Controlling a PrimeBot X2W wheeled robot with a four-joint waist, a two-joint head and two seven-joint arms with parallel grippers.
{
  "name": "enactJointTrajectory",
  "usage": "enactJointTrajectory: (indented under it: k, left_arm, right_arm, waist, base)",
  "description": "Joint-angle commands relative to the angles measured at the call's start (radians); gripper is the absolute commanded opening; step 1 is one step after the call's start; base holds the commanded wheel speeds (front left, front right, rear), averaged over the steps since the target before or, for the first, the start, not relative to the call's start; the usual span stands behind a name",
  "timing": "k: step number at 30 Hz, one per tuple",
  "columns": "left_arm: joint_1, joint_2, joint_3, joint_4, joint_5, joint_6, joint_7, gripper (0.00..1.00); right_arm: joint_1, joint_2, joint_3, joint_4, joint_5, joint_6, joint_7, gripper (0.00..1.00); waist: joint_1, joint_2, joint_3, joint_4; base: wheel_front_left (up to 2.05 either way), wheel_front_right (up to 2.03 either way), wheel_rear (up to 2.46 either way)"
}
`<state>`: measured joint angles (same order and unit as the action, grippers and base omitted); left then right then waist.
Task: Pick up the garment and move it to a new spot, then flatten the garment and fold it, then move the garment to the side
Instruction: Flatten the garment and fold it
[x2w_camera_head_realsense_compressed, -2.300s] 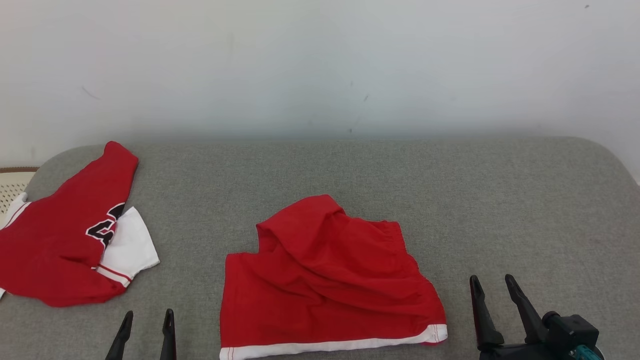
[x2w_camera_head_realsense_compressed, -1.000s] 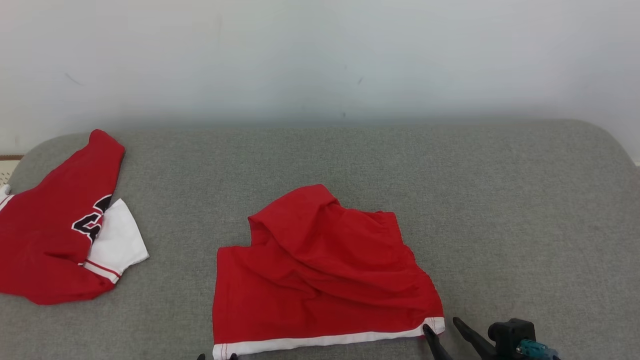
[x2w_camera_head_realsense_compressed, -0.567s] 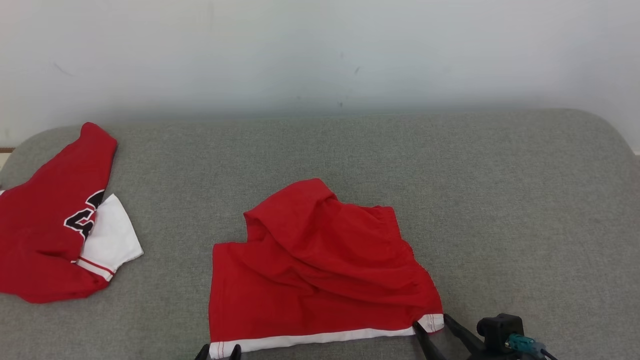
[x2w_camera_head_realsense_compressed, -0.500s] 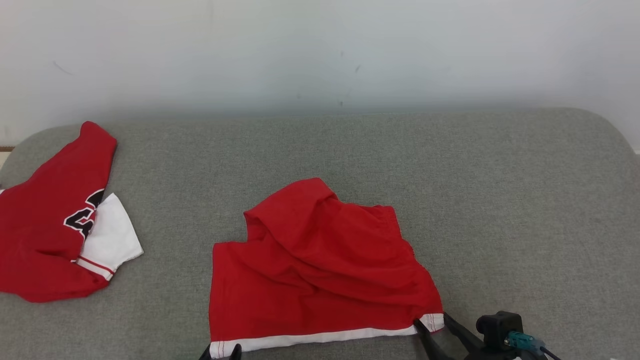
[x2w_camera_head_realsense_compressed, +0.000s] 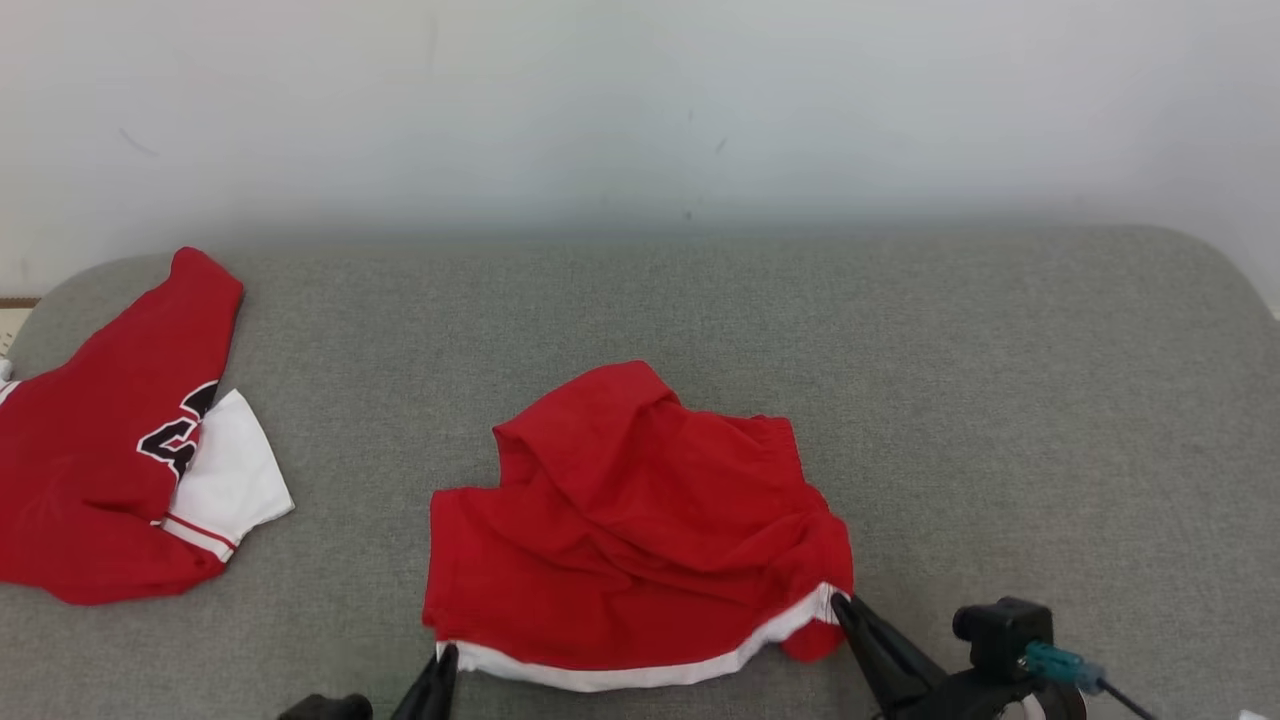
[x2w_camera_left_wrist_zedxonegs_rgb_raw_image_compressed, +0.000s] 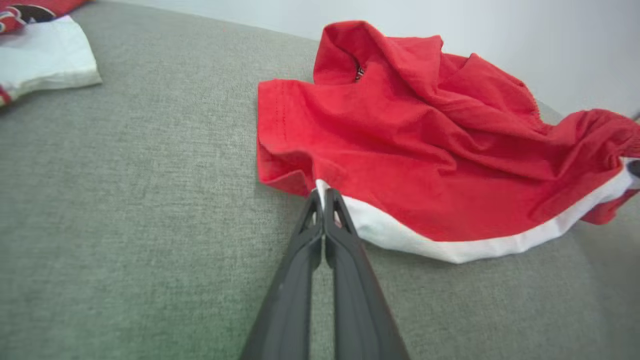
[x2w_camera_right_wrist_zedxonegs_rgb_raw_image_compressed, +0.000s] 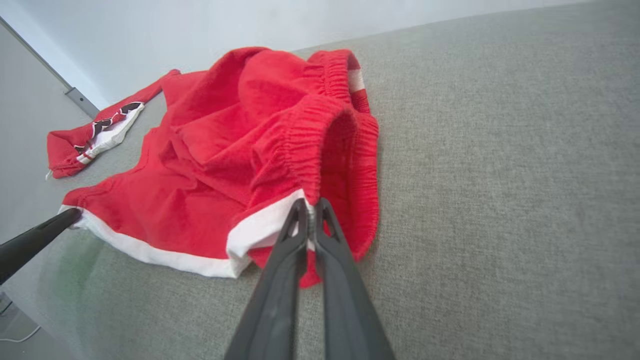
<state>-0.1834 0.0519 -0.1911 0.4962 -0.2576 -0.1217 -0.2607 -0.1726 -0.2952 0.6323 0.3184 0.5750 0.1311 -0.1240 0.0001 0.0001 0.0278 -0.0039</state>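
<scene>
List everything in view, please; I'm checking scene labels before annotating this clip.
red shorts: one, red with a white hem band, rumpled, middle of the cushion near the front edge.
jersey: one, red and white with black lettering, far left on the cushion.
cushion: one, grey fabric, under both garments.
wall: one, white, behind the cushion.
left gripper: one, dark, shut on the band's left end.
right gripper: one, dark, shut on the band's right end.
</scene>
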Motion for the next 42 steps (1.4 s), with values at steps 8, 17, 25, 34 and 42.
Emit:
enactJointTrajectory:
  k: [8, 17, 25, 34, 42]
  left_arm:
    - [-0.059, 0.041, -0.002, -0.115, 0.030, -0.007, -0.005, 0.00]
    - [-0.428, 0.199, -0.115, -0.098, -0.028, -0.008, 0.054, 0.00]
    - [-0.902, 0.316, -0.257, -0.041, -0.126, -0.008, 0.136, 0.00]
    - [-1.337, 0.376, -0.312, 0.140, -0.224, -0.008, 0.172, 0.00]
    - [-1.529, 0.335, -0.354, 0.251, -0.228, -0.008, 0.128, 0.00]
  right_arm:
    - [-0.047, -0.041, -0.011, -0.106, 0.121, -0.001, -0.011, 0.00]
    - [-0.381, -0.039, 0.011, -0.056, 0.200, -0.001, 0.015, 0.00]
    - [-0.847, -0.017, -0.016, 0.087, 0.361, -0.001, 0.049, 0.00]
    - [-1.309, 0.063, -0.063, 0.361, 0.490, 0.000, 0.061, 0.00]
    - [-1.518, 0.102, -0.050, 0.530, 0.481, 0.000, -0.010, 0.00]
  waist:
    - [-0.0001, -0.0001, -0.004, -0.001]
    - [-0.0001, -0.0001, 0.139, -0.031]
    - [-0.0001, -0.0001, 0.323, -0.074]
    - [-0.0001, -0.0001, 0.450, -0.139]
    - [-0.0001, -0.0001, 0.439, -0.134]
  base:
    - [0.00, 0.00, 0.00]
    - [0.00, 0.00, 0.00]
    - [0.00, 0.00, 0.00]
    - [0.00, 0.00, 0.00]
    - [0.00, 0.00, 0.00]
